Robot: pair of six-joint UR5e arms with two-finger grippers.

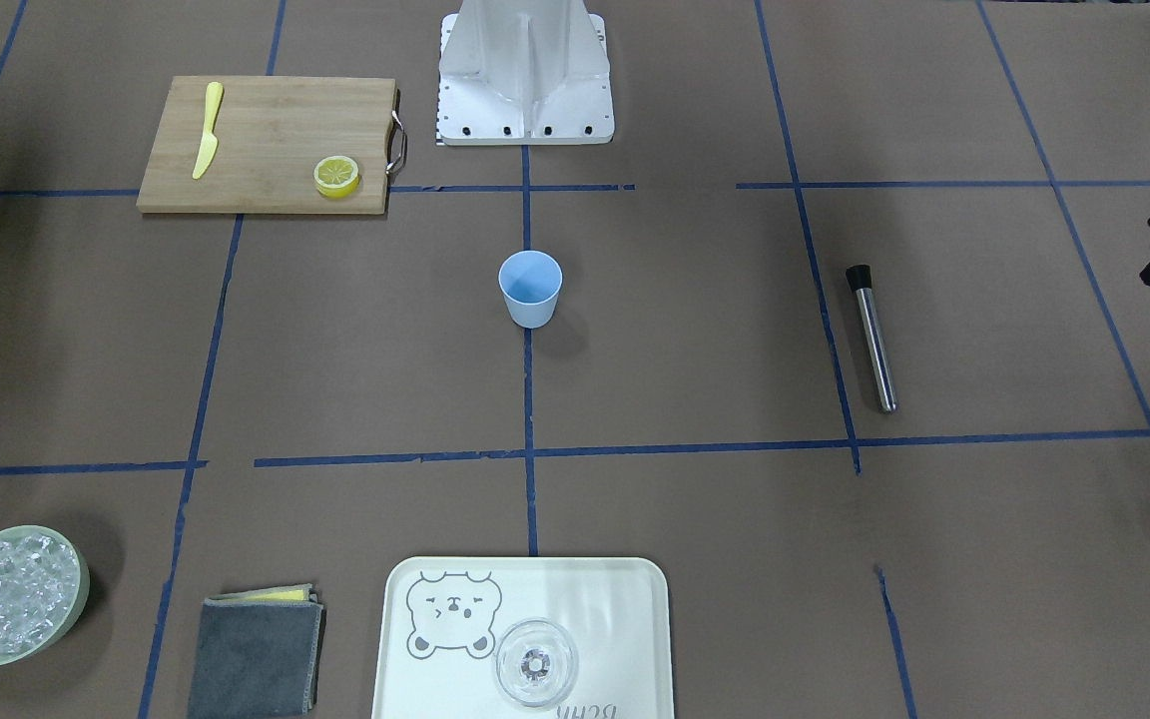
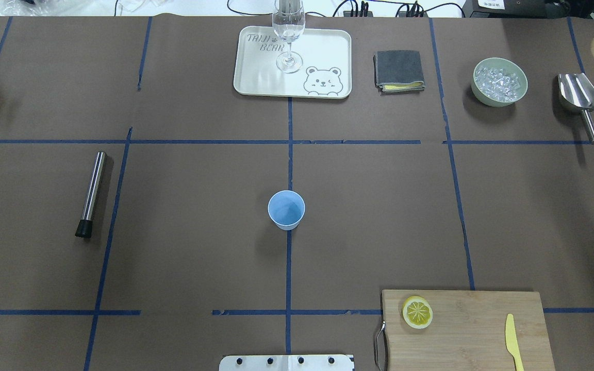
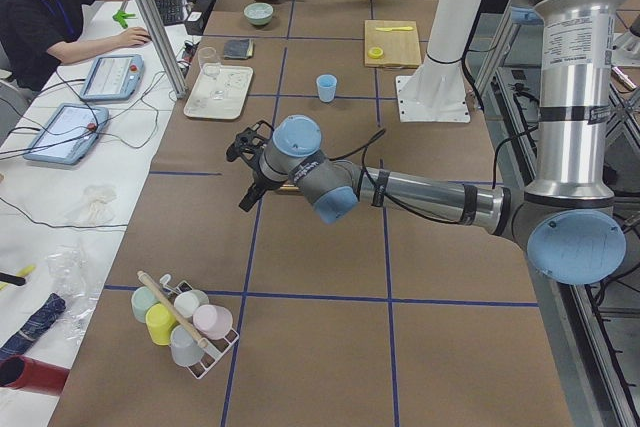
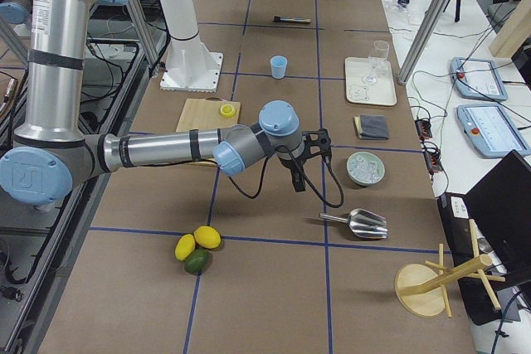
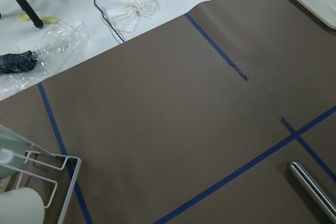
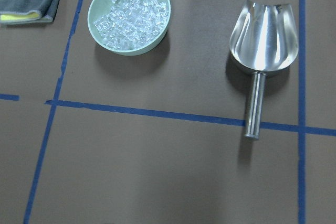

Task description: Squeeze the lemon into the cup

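The lemon [image 2: 417,312] is a thick cut piece with a yellow rind and pale spoke lines. It lies flat on the wooden board [image 2: 482,330] near the handle, well apart from the yellow knife [image 2: 513,342]. The cup [image 2: 286,208], light blue, stands upright at table centre. My left gripper [image 3: 243,169] and right gripper [image 4: 311,162] hang above the table ends. Both are spread open.

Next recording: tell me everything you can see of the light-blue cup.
The cup is small, light blue and plain, with no handle, tapering from a wider rim to a narrower base; it looks like plastic. It stands upright and looks empty, mid-table on the brown paper cover, right on a blue tape line. Nothing touches it but the surface beneath.
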